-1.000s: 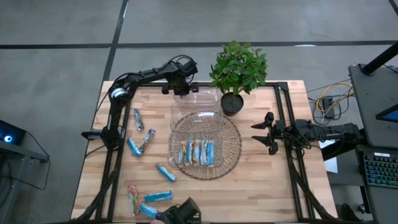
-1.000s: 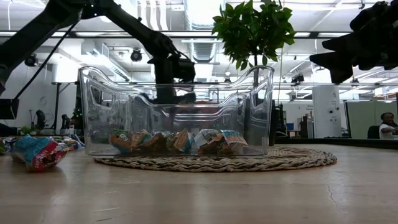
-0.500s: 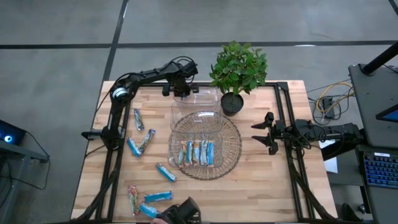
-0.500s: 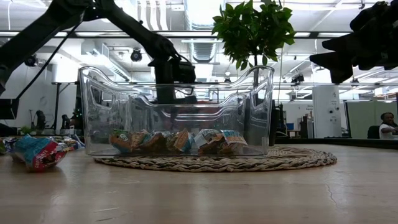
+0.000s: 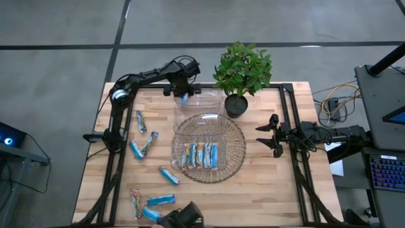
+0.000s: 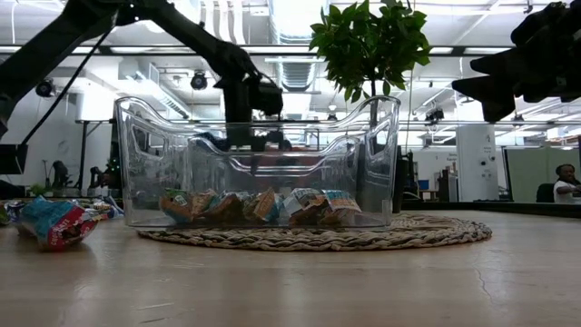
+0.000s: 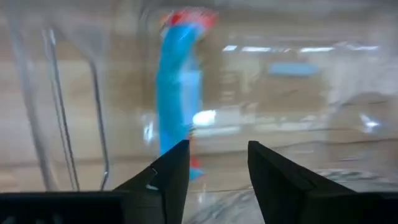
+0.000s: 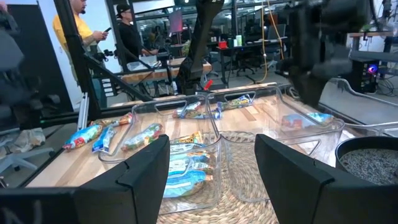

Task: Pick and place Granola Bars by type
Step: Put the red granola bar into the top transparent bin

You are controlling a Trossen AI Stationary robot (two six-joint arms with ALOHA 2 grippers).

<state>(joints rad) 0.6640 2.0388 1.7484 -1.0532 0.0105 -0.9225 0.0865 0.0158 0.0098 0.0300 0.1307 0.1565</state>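
My left gripper (image 5: 182, 90) (image 7: 217, 148) hangs open, pointing down, over the left end of the far clear container (image 5: 204, 101). A blue granola bar with a red end (image 7: 179, 93) (image 5: 184, 100) shows blurred just below its fingers inside that container, free of them. The near clear container (image 5: 201, 152) stands on a round woven mat (image 5: 235, 142) and holds several blue bars side by side (image 6: 263, 205). More bars lie loose on the table's left half (image 5: 143, 144) and near edge (image 5: 155, 201). My right gripper (image 5: 272, 135) (image 8: 211, 168) waits open at the table's right edge.
A potted plant (image 5: 243, 71) stands at the far edge just right of the far container. The dark frame rails (image 5: 291, 114) run along the table's sides. Bare wood lies on the right half, between the mat and my right gripper. People stand in the room beyond.
My left gripper has opened over the far container and let go of the blue bar, which now shows below its fingers inside the container. The right arm has kept still.
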